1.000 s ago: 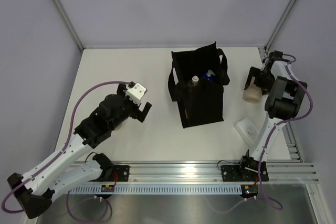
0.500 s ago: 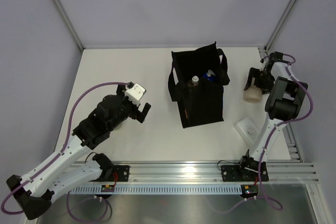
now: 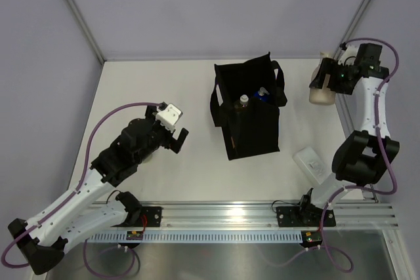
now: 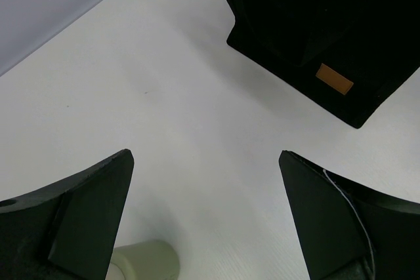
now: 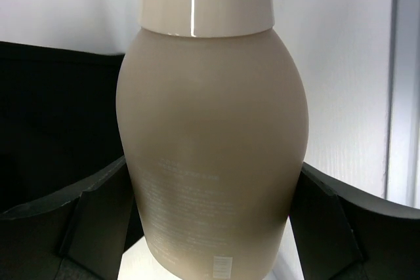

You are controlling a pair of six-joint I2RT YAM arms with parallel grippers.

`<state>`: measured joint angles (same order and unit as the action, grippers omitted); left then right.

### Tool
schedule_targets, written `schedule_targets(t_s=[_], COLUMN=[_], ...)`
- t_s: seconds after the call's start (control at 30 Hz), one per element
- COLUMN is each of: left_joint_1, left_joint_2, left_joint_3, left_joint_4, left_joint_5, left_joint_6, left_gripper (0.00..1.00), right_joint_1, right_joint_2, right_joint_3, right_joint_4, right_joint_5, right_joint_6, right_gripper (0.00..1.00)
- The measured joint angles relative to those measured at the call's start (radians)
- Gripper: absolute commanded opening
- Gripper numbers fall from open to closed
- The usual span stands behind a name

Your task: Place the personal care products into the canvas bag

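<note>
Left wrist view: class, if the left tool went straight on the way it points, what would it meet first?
Probably the bare table, just short of the canvas bag to its right; depth is unclear.

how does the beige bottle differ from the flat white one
The beige bottle is rounded and gripped by the right pincer; the flat white bottle is slab-shaped and lies on the table. The beige bottle is farther back than the flat white bottle. Neither is in the bag.
</note>
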<state>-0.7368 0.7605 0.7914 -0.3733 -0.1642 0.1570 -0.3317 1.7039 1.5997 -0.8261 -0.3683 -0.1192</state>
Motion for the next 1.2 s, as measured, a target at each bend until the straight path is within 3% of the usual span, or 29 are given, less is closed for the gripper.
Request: schedule_targets(t_s=[0.17,0.53,0.77,1.2], left_joint_1=[0.0,0.0,0.0,0.0], left_joint_2=[0.0,0.001,0.001,-0.001], left_joint_3=[0.0,0.0,-0.003,-0.016], left_joint_4=[0.001,0.005,0.008,0.008], left_joint_5=[-0.01,-0.051,-0.082,-0.083], left_joint_6=[0.0,0.0,0.002,0.009], left_gripper=[0.99,0.99,0.99,0.99], right_joint_1=[0.078,0.502,0.646,0.672], right_joint_2=[-0.093,-0.056,0.008,0.012], right_joint_3=[0.204,0.534,0.413,0.201], right_joint_4=[-0.044,-0.059,-0.034,-0.089], right_joint_5=[-0.051,-0.178,-0.143,-0.006], right_joint_6=[-0.049,-0.103,-0.12,-0.283], right_gripper=[0.0,0.0,0.0,0.0])
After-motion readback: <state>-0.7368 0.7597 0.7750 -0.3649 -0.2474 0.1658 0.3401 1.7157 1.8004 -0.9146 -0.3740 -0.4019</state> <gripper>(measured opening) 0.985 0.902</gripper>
